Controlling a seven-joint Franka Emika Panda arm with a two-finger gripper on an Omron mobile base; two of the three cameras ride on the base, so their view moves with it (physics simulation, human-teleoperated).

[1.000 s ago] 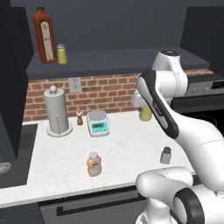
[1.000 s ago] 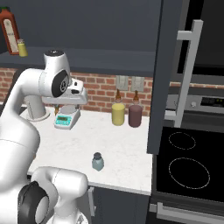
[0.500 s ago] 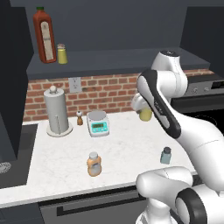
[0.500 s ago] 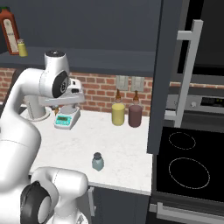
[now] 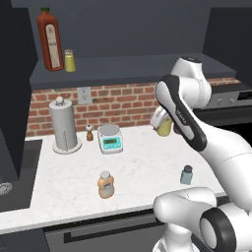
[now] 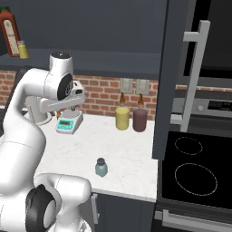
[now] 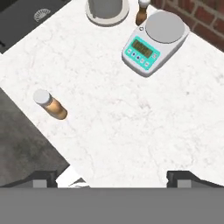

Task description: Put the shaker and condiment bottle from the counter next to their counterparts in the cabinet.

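Neither item had been fetched yet: the small peach-orange translucent condiment bottle with its pale cap (image 5: 105, 184) stood near the front of the white marble-look desk (image 5: 138, 162), and the short teal-blue shaker with a dark grey cap (image 5: 186, 174) stood well apart to its right. The jaws hung spread wide and empty above the desk. Next, I judged, they must descend over the bottle (image 7: 49, 104) and close on it

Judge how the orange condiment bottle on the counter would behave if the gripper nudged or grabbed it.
The condiment bottle stands upright and taller than wide, so a high sideways nudge would probably tip it. Its round body would likely roll on the smooth counter once down. It looks small and translucent, so probably light and rigid.
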